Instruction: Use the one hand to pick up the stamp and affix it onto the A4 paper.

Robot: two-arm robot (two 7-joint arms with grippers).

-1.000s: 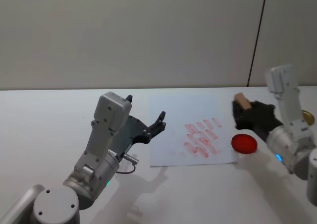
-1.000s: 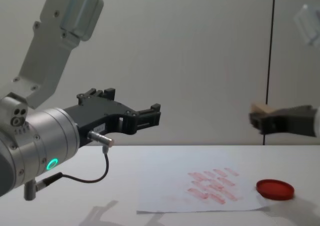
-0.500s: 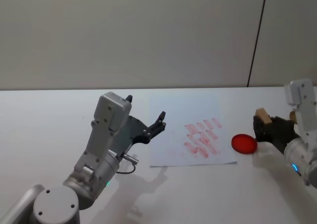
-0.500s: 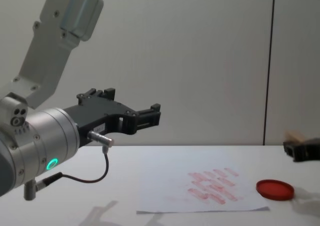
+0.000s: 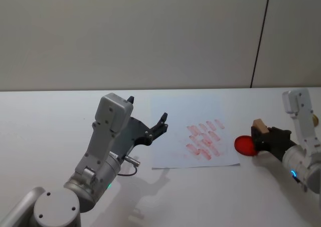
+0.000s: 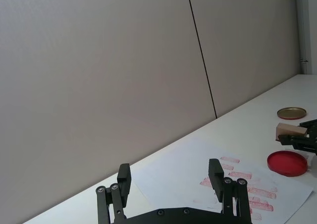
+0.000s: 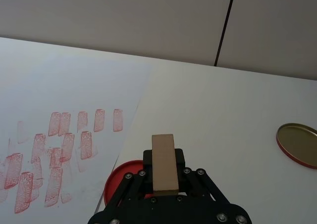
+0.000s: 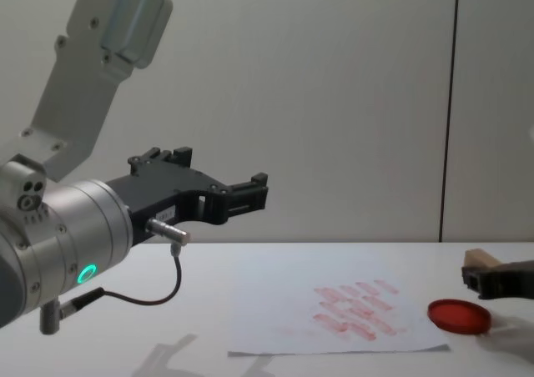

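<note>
Right gripper [image 5: 262, 138] holds the stamp [image 5: 259, 126] over the ink pad [image 5: 245, 144], beside the paper [image 5: 193, 136].

The right gripper's fingers are clamped on the stamp, a tan wooden block held above the surface, over the right edge of the round red ink pad in the head view. In the right wrist view the stamp [image 7: 164, 162] stands up between the black fingers with the pad [image 7: 119, 185] below it. The pad lies just off the paper's right edge, near its front corner. The paper bears a cluster of pinkish-red oblong prints [image 5: 204, 139] on its right half. A gold lid [image 7: 297, 138] lies on the surface, well to the right of the pad. The left gripper [image 5: 146, 128] hangs above the surface beside the paper's left edge, its fingers apart and holding nothing.
</note>
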